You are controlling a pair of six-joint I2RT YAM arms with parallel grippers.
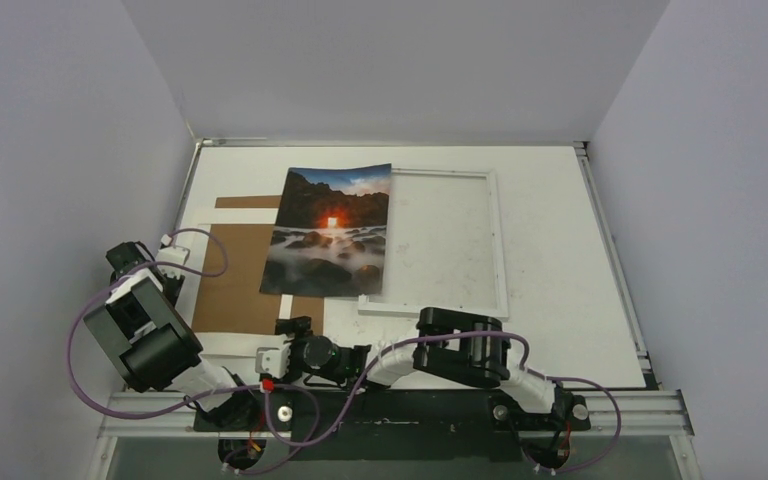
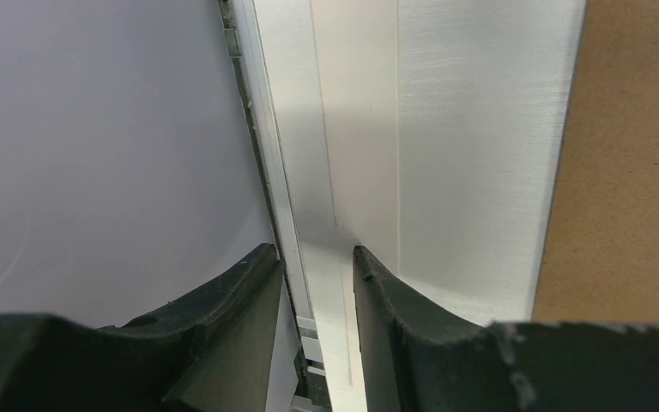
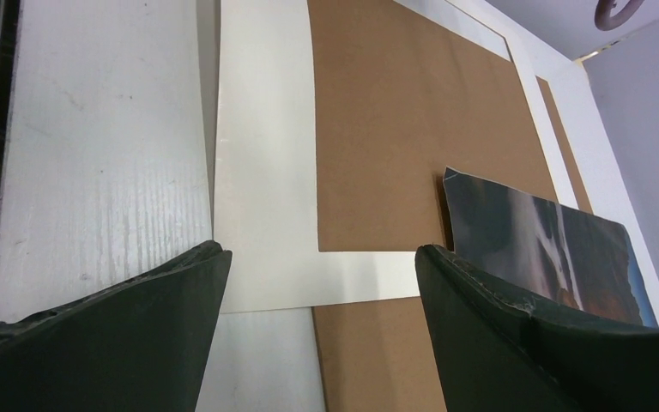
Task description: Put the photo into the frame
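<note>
The photo (image 1: 330, 232), dark rocks with an orange glow, lies flat in the middle of the table. Its right edge overlaps the left side of the white frame (image 1: 498, 240), and its left part rests on the brown backing board (image 1: 238, 280). My right gripper (image 3: 319, 249) hangs open low over the near corner of the pale mat (image 3: 262, 172) and the board, with the photo's corner (image 3: 549, 249) just beyond its right finger. My left gripper (image 2: 312, 251) is over the mat's left strip (image 2: 356, 129) by the table's left edge, its jaws a narrow gap apart with nothing between them.
The left wall (image 2: 94, 146) and the table's metal edge rail (image 2: 266, 172) run close beside the left gripper. Both arm bases and purple cables (image 1: 90, 380) crowd the near edge. Walls enclose the table on three sides.
</note>
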